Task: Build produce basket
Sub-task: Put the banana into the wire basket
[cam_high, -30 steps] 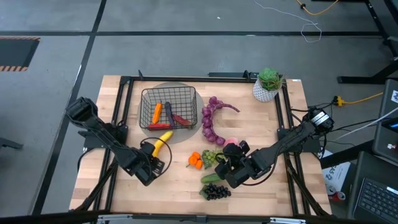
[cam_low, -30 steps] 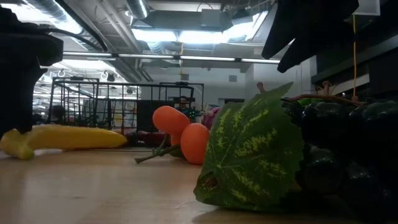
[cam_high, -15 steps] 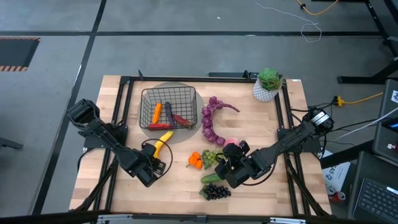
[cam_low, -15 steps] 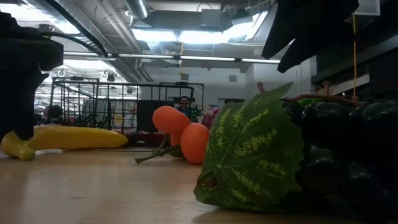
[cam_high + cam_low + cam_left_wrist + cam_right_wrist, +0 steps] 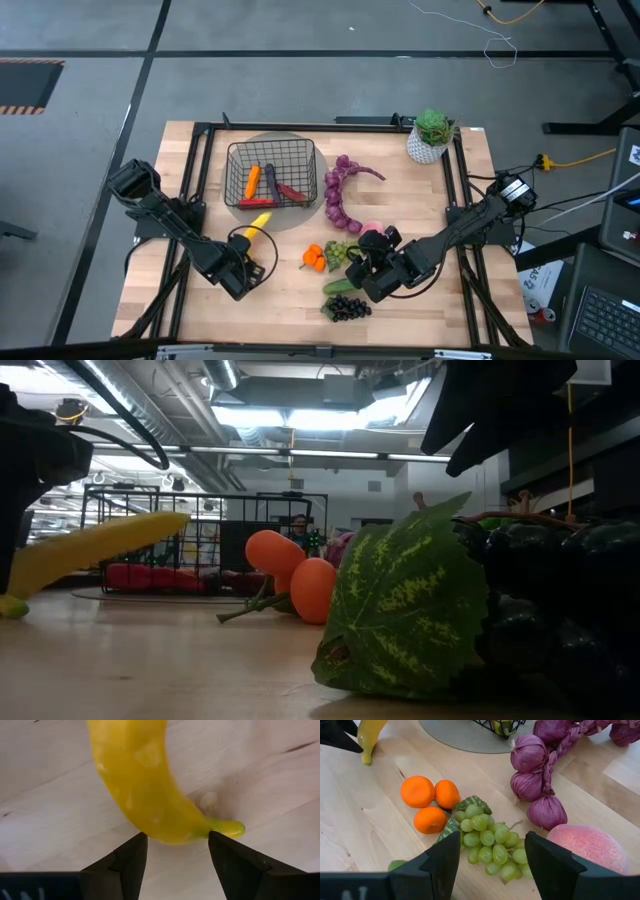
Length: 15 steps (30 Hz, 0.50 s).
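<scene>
Yellow banana (image 5: 142, 785) tilted under part-open left pincer (image 5: 175, 851), right pincer (image 5: 492, 862) released over grapes (image 5: 490, 845)

Bare table (image 5: 190, 285) lies left of the banana (image 5: 256, 226); oranges (image 5: 314, 258) and grapes (image 5: 340, 251) crowd its right.

A wooden table (image 5: 450, 240) with a black frame (image 5: 300, 125) along its edges stands on a grey floor (image 5: 300, 85). A white pot with a green plant (image 5: 431, 134) sits at the far right corner. A grey round mat (image 5: 455, 735) lies on the tabletop.
</scene>
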{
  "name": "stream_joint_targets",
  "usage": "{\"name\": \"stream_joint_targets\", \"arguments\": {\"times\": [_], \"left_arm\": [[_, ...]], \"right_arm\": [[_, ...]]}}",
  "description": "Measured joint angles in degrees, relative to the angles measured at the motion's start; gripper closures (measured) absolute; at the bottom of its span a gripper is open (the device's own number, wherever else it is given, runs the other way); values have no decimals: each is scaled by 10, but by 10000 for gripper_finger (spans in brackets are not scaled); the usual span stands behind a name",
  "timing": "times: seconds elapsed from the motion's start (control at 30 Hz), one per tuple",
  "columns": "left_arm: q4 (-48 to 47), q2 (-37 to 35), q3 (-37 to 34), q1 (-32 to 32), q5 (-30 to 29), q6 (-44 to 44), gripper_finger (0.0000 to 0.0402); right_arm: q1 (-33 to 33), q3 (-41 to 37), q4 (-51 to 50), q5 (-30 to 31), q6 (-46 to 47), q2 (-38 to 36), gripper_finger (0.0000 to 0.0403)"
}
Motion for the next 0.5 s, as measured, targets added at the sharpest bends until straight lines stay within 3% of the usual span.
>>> {"name": "stream_joint_targets", "arguments": {"times": [0.3, 0.5], "left_arm": [[1, 0, 0, 0, -2, 3, 195], [15, 0, 0, -4, 90, 10, 195]], "right_arm": [[0, 0, 0, 0, 0, 0, 182], [0, 0, 0, 0, 0, 0, 182]]}}
